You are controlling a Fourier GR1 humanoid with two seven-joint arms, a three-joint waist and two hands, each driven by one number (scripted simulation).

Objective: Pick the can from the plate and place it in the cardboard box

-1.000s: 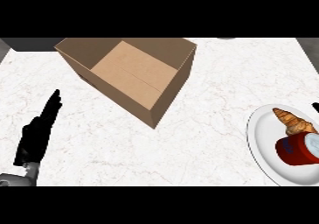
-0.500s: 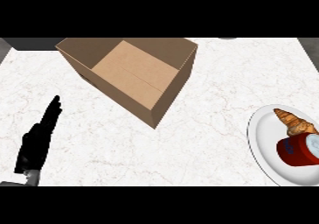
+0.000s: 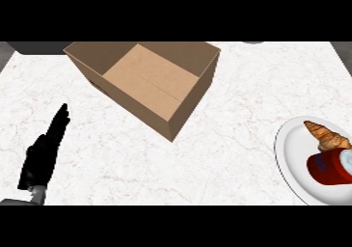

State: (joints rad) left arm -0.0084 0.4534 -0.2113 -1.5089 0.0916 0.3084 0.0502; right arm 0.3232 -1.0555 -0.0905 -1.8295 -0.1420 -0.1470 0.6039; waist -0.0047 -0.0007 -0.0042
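A red can [image 3: 333,166] with a pale lid stands upright on the white plate [image 3: 295,161] at the right edge, next to a croissant [image 3: 329,136]. The open cardboard box [image 3: 151,76] stands at the back, left of centre, with nothing visible inside. My left hand [image 3: 45,150] rests at the lower left with its fingers straight, pointing away from me, well apart from the box and far from the can. My right hand does not show in the head view.
The counter [image 3: 207,159] is white marble. A dark object [image 3: 32,47] sits at the far left corner behind the box, and a small grey thing [image 3: 254,42] peeks in at the back edge.
My left hand has drifted slightly toward the lower edge and more of the forearm has left the view. The right hand's fingertip, seen at the right edge a second ago, is gone.
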